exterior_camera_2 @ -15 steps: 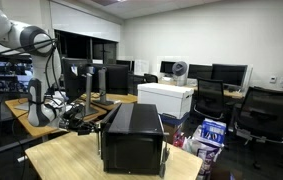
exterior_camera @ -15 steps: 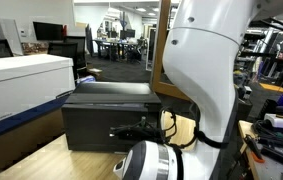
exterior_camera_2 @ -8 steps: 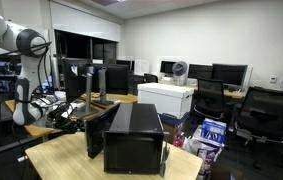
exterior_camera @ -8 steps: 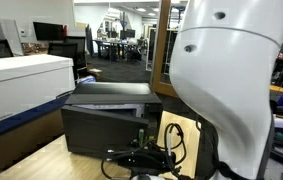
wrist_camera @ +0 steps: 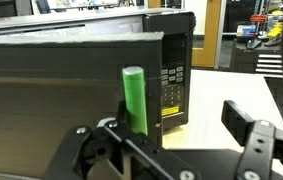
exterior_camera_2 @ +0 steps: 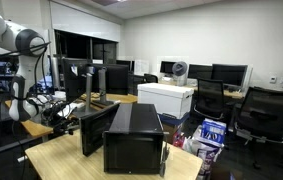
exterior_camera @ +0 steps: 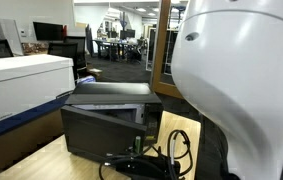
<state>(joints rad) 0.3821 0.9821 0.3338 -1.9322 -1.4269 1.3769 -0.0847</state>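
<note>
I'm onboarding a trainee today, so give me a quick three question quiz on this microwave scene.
1. True or false: the microwave has its door fully shut.
2. What colour is the door handle in the wrist view? A red, B green, C white.
3. Fill in: the tool has its jaws ____, gripping nothing.
Key: 1 false, it is swung ajar; 2 B; 3 open.

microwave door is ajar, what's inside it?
The cavity of the microwave is only partly visible. In the wrist view the door with its green handle covers the opening, and only the keypad shows beside it. In exterior view 2 the microwave's side wall hides the interior.
</note>
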